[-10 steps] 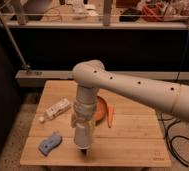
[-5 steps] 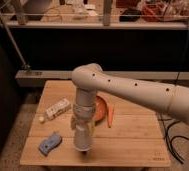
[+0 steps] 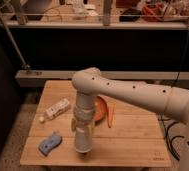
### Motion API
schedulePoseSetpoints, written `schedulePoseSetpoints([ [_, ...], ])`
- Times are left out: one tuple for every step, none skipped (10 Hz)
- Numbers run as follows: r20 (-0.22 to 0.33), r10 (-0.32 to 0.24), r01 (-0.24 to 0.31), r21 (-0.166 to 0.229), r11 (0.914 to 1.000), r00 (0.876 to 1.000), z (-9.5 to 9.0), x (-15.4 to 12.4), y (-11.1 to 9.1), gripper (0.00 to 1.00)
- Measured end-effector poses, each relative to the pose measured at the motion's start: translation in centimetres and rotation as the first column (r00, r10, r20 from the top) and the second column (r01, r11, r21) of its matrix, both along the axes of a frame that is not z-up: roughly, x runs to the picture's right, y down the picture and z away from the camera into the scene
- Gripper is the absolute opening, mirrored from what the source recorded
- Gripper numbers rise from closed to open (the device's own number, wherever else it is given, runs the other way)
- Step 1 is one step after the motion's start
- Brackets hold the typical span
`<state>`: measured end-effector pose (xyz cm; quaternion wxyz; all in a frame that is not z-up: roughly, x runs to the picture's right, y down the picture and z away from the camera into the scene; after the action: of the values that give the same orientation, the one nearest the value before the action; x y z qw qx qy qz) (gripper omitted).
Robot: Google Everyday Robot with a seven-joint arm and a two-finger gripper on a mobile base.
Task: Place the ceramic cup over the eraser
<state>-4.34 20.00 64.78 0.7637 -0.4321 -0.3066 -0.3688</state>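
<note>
Now the arm (image 3: 138, 95) reaches in from the right edge with its wrist pointing down at a tilt, and the jaws sit at the wrist's lower end, over the front part of the surface (image 3: 133, 145), left of the middle. The cup (image 3: 83, 142) hangs right below them, roughly upright. Compared with a second ago, the wrist and cup are a little lower and hardly shifted sideways. The cup's lower end now looks level with the boards or just off them; I cannot tell which. I also cannot tell how the jaws stand, since the wrist and cup hide them, though the cup seems to be carried by them.

I see no eraser anywhere. I judge it is either under the cup already or hidden behind the cup and wrist. So the lowering looks nearly done, but I cannot confirm the cover from here.

The blue piece (image 3: 50, 142) lies just left of the cup, near the front left corner, and is apart from it. The box (image 3: 57, 108) lies toward the left edge. The bowl (image 3: 101, 110) shows behind the wrist, near the middle.
</note>
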Motion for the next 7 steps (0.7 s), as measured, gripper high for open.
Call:
schedulePoseSetpoints([
  [-0.001,0.0,0.0,-0.002,1.0,1.0,0.4,0.0,0.4,0.0],
  [-0.001,0.0,0.0,-0.003,1.0,1.0,1.0,0.0,0.8,0.0],
  [-0.001,0.0,0.0,-0.003,1.0,1.0,1.2,0.0,0.9,0.0],
  [-0.001,0.002,-0.002,-0.003,1.0,1.0,1.2,0.0,0.8,0.0],
  [-0.003,0.004,-0.004,-0.004,1.0,1.0,1.2,0.1,0.9,0.0],
  [-0.004,0.004,-0.004,-0.006,1.0,1.0,1.3,0.2,1.0,0.01],
  [-0.008,0.004,-0.004,-0.008,1.0,1.0,1.5,0.4,1.2,0.03],
])
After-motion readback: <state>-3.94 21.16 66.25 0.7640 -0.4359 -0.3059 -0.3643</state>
